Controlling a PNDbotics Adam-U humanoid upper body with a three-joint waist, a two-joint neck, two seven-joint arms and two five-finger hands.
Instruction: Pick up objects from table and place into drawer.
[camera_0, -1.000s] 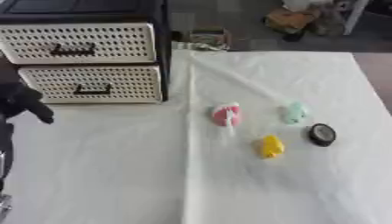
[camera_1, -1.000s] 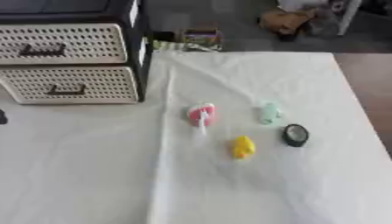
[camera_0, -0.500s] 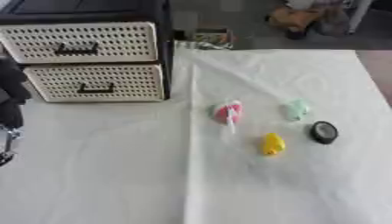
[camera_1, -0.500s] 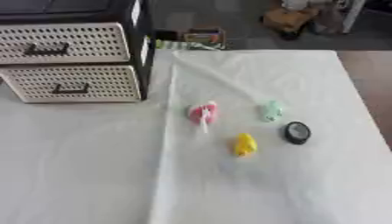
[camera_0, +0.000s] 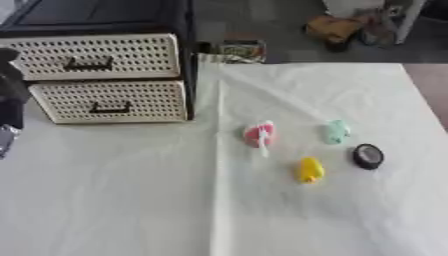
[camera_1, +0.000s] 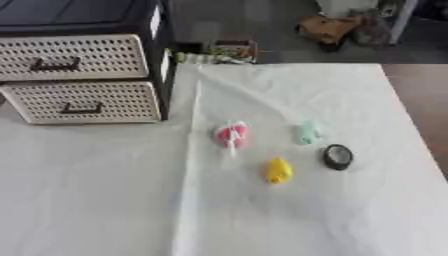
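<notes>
Left hand (camera_0: 10, 95) at the left edge, in front of the closed drawers (camera_0: 109, 100) — finger state cannot be made out. Well right of it on the white cloth (camera_0: 131, 200): pink object (camera_0: 259, 134), mint object (camera_0: 335, 131), yellow object (camera_0: 309, 169), black round object (camera_0: 367, 156) — all untouched.

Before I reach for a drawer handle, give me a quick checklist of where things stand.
1. Drawers open to take objects: not ok, top drawer and lower drawer both look closed.
2. Handles unblocked: ok.
3. Objects on the cloth: ok, pink, green, yellow and black lie apart.
4. Left hand near the drawers: ok, at the left edge; fingers cannot tell.
5. Right hand ready: cannot tell, out of view.
</notes>
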